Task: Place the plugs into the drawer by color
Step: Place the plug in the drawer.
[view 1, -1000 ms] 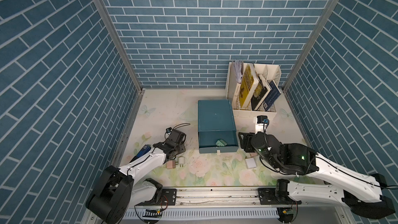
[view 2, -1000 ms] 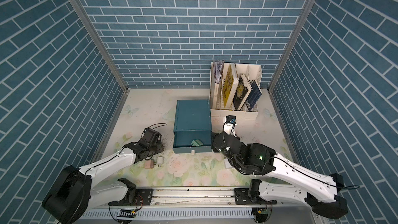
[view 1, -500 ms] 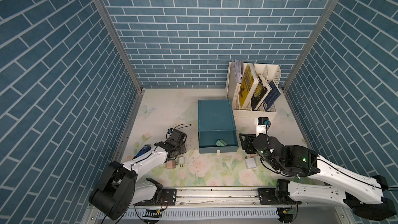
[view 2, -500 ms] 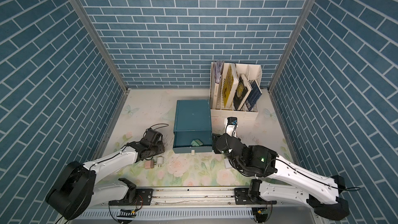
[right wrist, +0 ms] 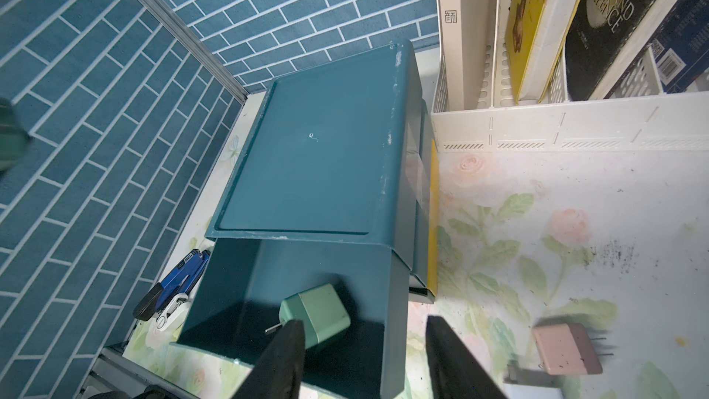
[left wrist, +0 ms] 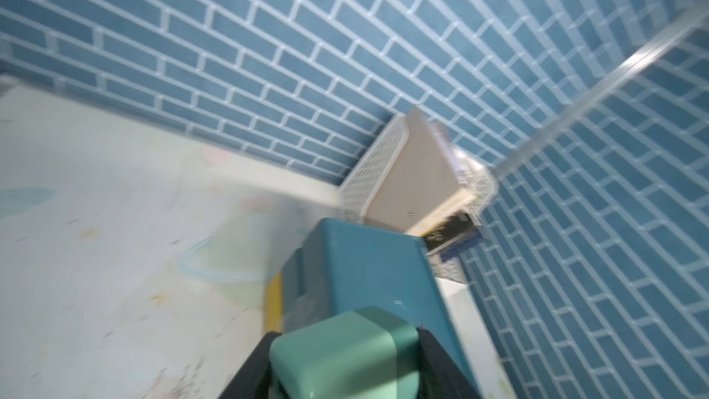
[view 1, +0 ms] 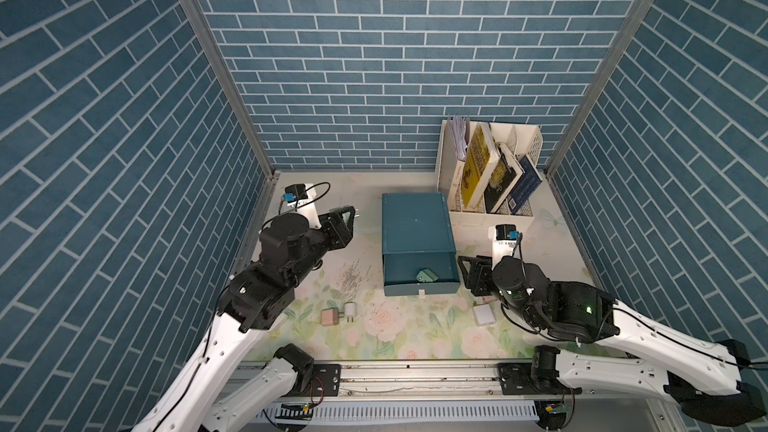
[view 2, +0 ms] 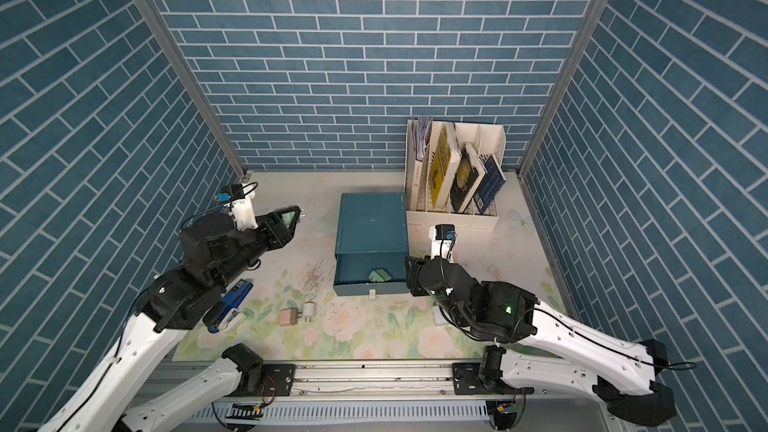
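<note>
The left gripper (view 1: pixel 344 220) hangs above the mat, left of the chest. It is clamped on a mint green plug (left wrist: pixel 345 353) whose prongs stick out past the fingertips. An open stretch of mat lies between it and the dark teal drawer chest (view 1: pixel 415 230).

The chest's top drawer (view 1: pixel 419 288) is pulled out toward the front rail (view 1: pixel 415 376). A second mint green plug (right wrist: pixel 316 310) lies on its side near the drawer's front wall, with bare drawer floor to its left. The right gripper (right wrist: pixel 364 326) sits low, just beside the drawer's right front corner, with its fingers apart and nothing between them. On its right side the chest stands close to the white book rack (view 1: pixel 490 216), leaving only a narrow gap with a yellow strip (right wrist: pixel 433 216) along the chest's foot.

In front of the chest and to its left, a pink plug (view 1: pixel 329 317) and a white plug (view 1: pixel 350 309) lie side by side, well apart from the drawer. Another white plug (view 1: pixel 484 313) lies just beside the right arm. The right wrist view shows another pink plug (right wrist: pixel 566 347) on the mat near the right gripper, prongs pointing away from it. A blue stapler (view 2: pixel 230 305) lies near the left wall.

The floral mat (view 1: pixel 415 326) is pale, with dark specks (view 1: pixel 351 280) left of the drawer. Blue brick walls (view 1: pixel 374 76) close in three sides.
</note>
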You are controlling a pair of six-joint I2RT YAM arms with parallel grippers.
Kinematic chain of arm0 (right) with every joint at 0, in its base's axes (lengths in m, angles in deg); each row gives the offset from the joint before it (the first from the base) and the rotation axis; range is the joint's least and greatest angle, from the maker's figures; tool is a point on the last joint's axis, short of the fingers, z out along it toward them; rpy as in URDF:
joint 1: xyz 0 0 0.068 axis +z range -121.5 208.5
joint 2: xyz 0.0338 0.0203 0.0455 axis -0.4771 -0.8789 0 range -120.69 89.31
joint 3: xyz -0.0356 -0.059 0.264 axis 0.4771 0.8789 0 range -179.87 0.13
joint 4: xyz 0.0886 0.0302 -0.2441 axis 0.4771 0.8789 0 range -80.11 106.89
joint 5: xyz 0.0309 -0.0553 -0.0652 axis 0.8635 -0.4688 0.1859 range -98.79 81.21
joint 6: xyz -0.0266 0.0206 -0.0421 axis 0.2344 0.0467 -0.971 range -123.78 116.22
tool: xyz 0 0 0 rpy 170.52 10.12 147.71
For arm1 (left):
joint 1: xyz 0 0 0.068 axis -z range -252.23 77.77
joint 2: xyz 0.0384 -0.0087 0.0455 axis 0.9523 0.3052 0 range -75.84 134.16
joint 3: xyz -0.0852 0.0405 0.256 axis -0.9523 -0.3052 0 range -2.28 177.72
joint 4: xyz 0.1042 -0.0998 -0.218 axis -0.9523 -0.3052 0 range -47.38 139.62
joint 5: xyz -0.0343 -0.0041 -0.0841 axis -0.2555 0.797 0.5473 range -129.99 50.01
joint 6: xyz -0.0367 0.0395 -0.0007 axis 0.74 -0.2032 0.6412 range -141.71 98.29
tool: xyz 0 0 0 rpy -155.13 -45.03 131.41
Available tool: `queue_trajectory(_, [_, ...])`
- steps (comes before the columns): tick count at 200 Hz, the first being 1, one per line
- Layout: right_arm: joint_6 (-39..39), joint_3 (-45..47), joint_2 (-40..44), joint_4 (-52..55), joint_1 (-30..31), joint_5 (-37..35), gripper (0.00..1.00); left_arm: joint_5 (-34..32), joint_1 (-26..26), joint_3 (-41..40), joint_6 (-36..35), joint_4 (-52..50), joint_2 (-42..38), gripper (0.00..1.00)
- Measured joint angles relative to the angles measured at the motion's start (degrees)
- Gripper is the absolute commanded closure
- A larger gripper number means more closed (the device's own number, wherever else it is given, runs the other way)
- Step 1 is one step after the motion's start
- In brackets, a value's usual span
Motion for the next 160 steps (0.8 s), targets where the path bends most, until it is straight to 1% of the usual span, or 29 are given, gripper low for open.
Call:
queue_trajectory(7, [-0.07,0.00,0.00,0.07,0.00,-0.07,0.46,1.92,2.56,-0.09,-0.20,1.05,0.00,0.95])
queue_trajectory(33, [-0.50,0.00,0.63,0.26,0.00,0.00,0.46,8.76,12.46,-2.45,-1.81,4.68,3.43,0.78])
queue_trajectory(53, [-0.50,0.24,2.40,0.28,0.00,0.11,0.46,11.78,16.79,-4.15,-3.50,5.05,7.96,0.67])
queue_trajectory(79, [-0.50,1.18,4.26,0.24,0.00,0.44,0.46,13.22,17.73,-5.86,-5.16,4.33,11.65,0.55])
queue_trajectory(88, [-0.48,1.75,4.48,0.26,0.00,0.59,0.45,13.22,17.73,-5.92,-5.57,3.78,12.41,0.48])
queue_trajectory(96, [-0.50,2.21,4.46,0.24,0.00,0.87,0.44,12.98,17.77,-5.92,-5.79,3.69,12.96,0.39])
queue_trajectory(114, [-1.25,2.71,3.96,-0.26,0.13,2.32,0.40,11.32,17.94,-5.92,-6.23,3.28,13.84,0.28])
queue_trajectory(121, [-1.84,2.73,3.56,-0.68,0.52,2.80,0.39,10.69,17.92,-5.92,-6.47,3.19,14.05,0.21])
queue_trajectory(126, [-2.19,2.73,3.04,-1.07,1.03,2.99,0.38,10.29,17.92,-5.92,-6.27,3.17,14.14,0.17])
queue_trajectory(140, [-3.30,2.71,1.62,-1.88,2.99,3.30,0.36,9.25,17.94,-5.90,-6.54,3.10,14.23,0.16])
queue_trajectory(160, [-5.29,2.08,-0.74,-2.93,7.34,3.37,0.34,7.72,17.97,-5.42,-6.82,2.75,14.43,0.18])
